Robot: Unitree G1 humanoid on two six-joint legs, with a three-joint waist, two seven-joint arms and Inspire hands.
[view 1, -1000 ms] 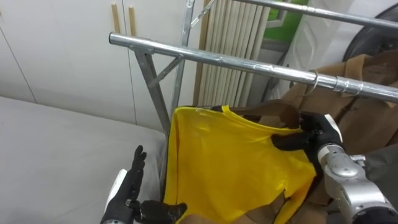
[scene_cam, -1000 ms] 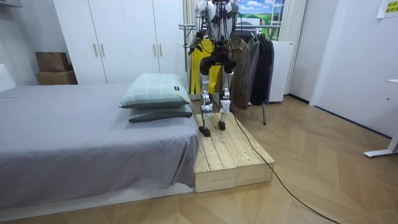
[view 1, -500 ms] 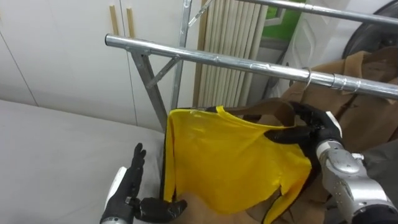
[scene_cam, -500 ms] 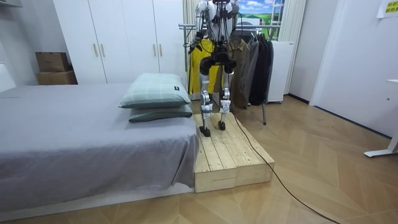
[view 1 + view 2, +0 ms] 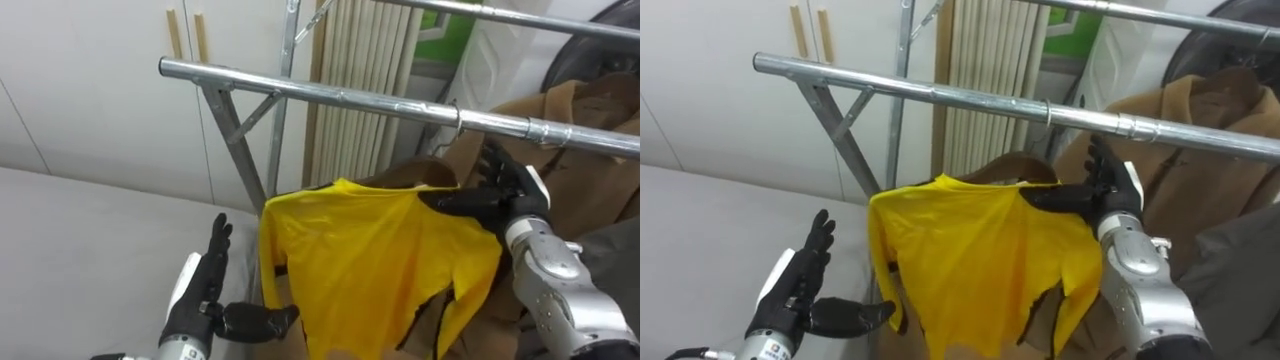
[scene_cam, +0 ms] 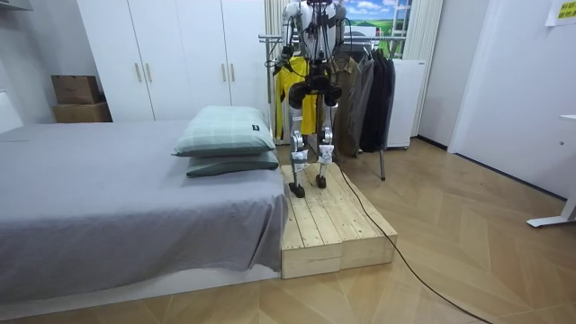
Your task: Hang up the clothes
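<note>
Yellow shirt (image 5: 380,250) under rail (image 5: 340,95) | right hand (image 5: 512,195) fingers spread at shoulder | left hand (image 5: 200,295) open near hem

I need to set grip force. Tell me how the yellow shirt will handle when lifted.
Likely floppy: the shirt drapes in folds, its hem hanging uneven below the right hand. Probably light: a thin hook on the rail seems to bear it. The cloth looks smooth, so it may slip.

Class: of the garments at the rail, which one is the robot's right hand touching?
The yellow shirt: the right hand lies on its shoulder below the rail. The brown coat hangs behind that hand, farther right.
</note>
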